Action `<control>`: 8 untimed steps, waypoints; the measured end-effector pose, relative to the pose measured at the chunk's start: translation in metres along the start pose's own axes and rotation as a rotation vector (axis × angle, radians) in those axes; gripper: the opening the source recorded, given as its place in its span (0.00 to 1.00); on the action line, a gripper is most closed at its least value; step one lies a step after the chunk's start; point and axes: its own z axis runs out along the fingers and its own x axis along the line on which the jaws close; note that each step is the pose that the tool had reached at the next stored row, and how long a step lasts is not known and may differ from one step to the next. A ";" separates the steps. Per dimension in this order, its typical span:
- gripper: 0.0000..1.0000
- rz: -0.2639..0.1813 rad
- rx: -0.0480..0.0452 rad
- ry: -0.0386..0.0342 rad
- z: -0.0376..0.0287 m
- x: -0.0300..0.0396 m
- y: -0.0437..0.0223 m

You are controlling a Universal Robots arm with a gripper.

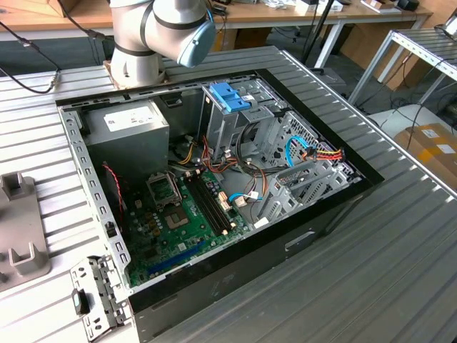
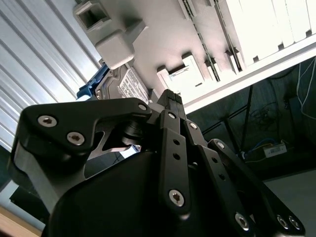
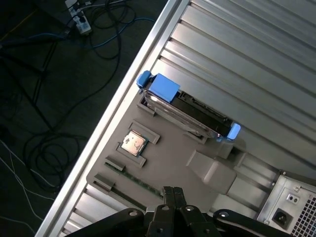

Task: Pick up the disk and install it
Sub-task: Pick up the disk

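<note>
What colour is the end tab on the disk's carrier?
Blue: the end tab of the flat dark-metal disk, clearest in the first wrist view.

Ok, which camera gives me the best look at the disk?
The first wrist view: the disk sits in full sight in the grey holder, blue frame at both ends. In the second wrist view the gripper covers most of it, leaving a blue tab and label. The exterior view looks at the open computer case.
</note>
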 end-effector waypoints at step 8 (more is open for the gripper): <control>0.11 -0.012 -0.0003 0.0005 0.0000 0.0000 0.0000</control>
